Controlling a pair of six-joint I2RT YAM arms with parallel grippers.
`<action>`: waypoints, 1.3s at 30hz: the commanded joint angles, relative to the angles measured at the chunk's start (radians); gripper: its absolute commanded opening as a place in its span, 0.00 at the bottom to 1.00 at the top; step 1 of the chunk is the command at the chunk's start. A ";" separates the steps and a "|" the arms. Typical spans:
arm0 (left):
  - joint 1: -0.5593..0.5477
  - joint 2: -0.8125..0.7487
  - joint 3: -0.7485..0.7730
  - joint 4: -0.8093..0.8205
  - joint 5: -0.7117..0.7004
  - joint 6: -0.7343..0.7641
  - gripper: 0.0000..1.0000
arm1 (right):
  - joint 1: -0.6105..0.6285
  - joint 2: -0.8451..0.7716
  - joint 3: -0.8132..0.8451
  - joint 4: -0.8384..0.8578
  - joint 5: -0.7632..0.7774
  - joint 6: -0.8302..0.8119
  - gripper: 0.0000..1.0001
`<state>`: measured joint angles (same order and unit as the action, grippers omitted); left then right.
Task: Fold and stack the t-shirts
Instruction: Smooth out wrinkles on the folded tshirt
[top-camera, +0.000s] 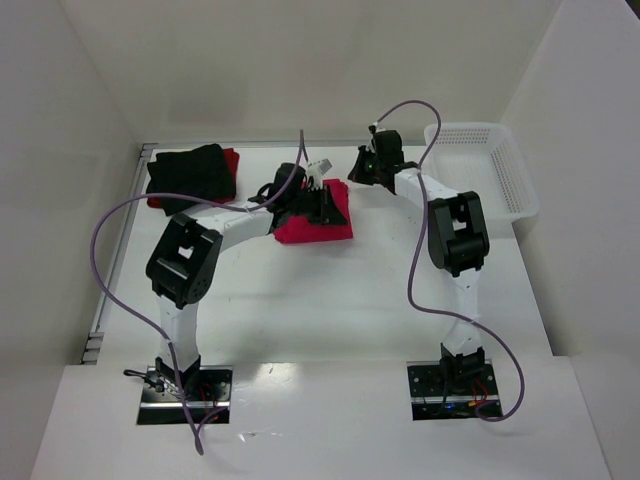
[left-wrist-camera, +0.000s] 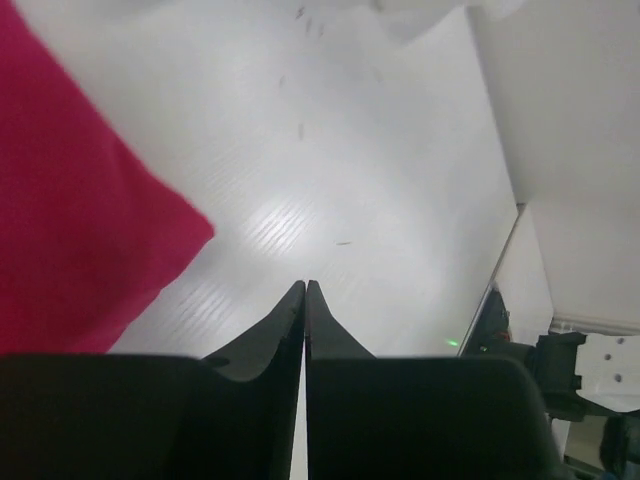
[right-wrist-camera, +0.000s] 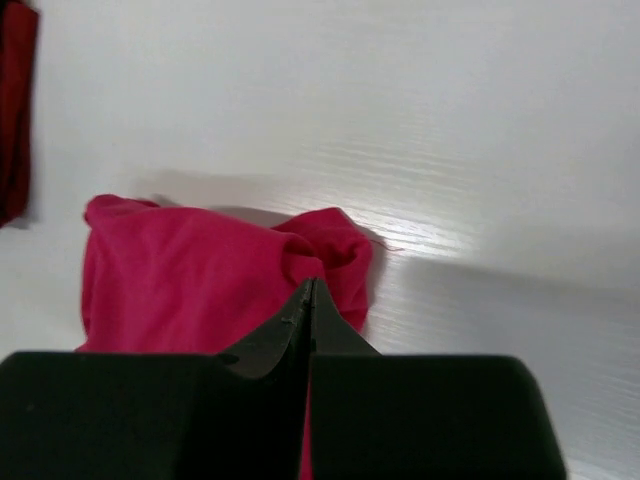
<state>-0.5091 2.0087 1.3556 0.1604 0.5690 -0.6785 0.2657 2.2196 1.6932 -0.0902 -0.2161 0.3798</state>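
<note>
The crimson-pink t-shirt (top-camera: 315, 226) lies as a compact folded bundle in the middle of the table. It also shows in the left wrist view (left-wrist-camera: 70, 220) and in the right wrist view (right-wrist-camera: 200, 285). The black t-shirt (top-camera: 190, 170) lies folded on the darker red t-shirt (top-camera: 232, 160) at the far left; the red one's edge shows in the right wrist view (right-wrist-camera: 15, 110). My left gripper (top-camera: 326, 203) is shut and empty over the pink shirt's near edge; its tips (left-wrist-camera: 305, 286) hang over bare table. My right gripper (top-camera: 360, 172) is shut and empty just beyond the pink shirt's far right corner (right-wrist-camera: 311, 284).
A white perforated basket (top-camera: 480, 168) stands at the far right against the wall. White walls close in the back and both sides. Purple cables loop from both arms over the table.
</note>
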 joint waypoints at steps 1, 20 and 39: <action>0.003 -0.068 0.039 0.024 0.020 0.048 0.07 | 0.003 -0.087 0.071 0.049 -0.052 -0.001 0.00; 0.024 0.111 -0.062 0.208 -0.097 -0.049 0.00 | 0.003 0.163 0.141 0.078 -0.342 0.100 0.00; 0.049 -0.063 -0.055 -0.039 -0.028 0.013 0.09 | -0.029 0.103 0.332 -0.036 -0.293 0.051 0.07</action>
<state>-0.4831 2.0579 1.2381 0.1741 0.4911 -0.7025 0.2420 2.4481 2.0026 -0.1066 -0.5179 0.4683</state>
